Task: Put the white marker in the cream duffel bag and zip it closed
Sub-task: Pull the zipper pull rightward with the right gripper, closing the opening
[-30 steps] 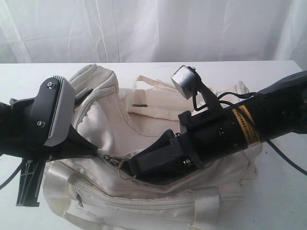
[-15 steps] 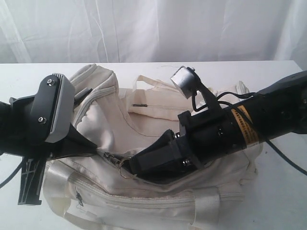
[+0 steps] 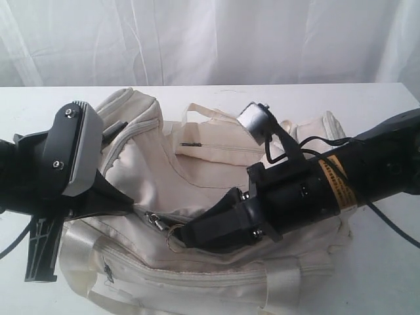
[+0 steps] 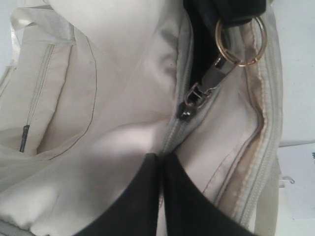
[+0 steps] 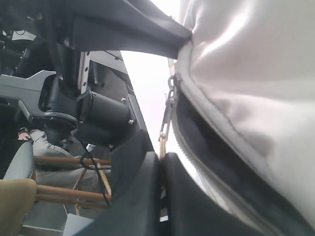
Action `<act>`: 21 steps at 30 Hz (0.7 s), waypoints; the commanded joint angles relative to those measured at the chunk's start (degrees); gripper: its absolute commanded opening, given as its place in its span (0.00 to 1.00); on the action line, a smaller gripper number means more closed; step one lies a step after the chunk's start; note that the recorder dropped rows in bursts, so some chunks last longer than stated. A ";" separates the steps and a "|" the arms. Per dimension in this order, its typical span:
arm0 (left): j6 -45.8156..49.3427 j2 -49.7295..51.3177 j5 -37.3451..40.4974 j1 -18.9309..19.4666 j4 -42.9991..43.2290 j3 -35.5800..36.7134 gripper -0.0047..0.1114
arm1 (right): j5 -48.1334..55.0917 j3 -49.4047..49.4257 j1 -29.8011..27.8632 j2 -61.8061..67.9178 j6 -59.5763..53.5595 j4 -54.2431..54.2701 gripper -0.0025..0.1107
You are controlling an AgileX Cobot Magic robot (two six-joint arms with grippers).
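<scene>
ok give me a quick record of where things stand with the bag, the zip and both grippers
bag: cream duffel bag lying on the white table
zip: partly closed; a dark gap is open past the zip pull
left gripper: shut, pinching the bag fabric at the zip's closed end
right gripper: shut on the ring of the zip pull
white marker: not in view
</scene>
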 commanded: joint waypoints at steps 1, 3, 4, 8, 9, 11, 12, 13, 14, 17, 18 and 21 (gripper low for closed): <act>-0.64 0.04 -0.13 -0.34 -0.99 -0.23 0.04 | 0.14 1.31 -0.18 -0.56 -0.61 -0.71 0.02; -0.64 0.04 -0.13 -0.34 -0.99 -0.23 0.04 | 1.21 1.92 -0.18 -0.56 -0.61 -0.71 0.02; -0.64 0.04 0.02 -0.34 -0.99 -0.23 0.04 | 2.22 2.02 -0.18 -0.56 -0.61 -0.71 0.02; -0.64 0.04 0.02 -0.34 -0.99 -0.23 0.04 | 7.71 2.78 -0.18 -0.56 -0.61 -0.71 0.02; -0.64 0.04 0.02 -0.34 -0.99 -0.23 0.04 | 8.84 2.87 -0.18 -0.56 -0.61 -0.71 0.02; -0.64 0.04 0.14 -0.34 -0.99 -0.23 0.04 | 12.05 3.15 -0.18 -0.92 -0.61 -0.71 0.02; -0.64 0.04 0.14 -0.34 -0.99 -0.23 0.04 | 13.38 3.23 -0.18 -1.02 -0.61 -0.71 0.02; -0.64 0.04 0.14 -0.34 -0.99 -0.23 0.04 | 15.06 3.39 -0.18 -1.33 -0.61 -0.71 0.02; -0.64 0.04 0.30 -0.34 -0.99 -0.23 0.04 | 16.17 3.52 -0.18 -1.59 -0.61 -0.71 0.02; -0.64 0.04 0.49 -0.34 -0.99 -0.23 0.04 | 19.71 3.81 -0.18 -2.79 0.35 -0.71 0.02; -0.64 0.04 0.75 -0.34 -0.99 -0.23 0.04 | 20.61 3.81 -0.18 -3.41 0.35 -0.71 0.02; -0.64 0.04 0.89 -0.34 -0.99 -0.23 0.04 | 23.47 3.81 -0.18 -5.69 0.47 -0.71 0.02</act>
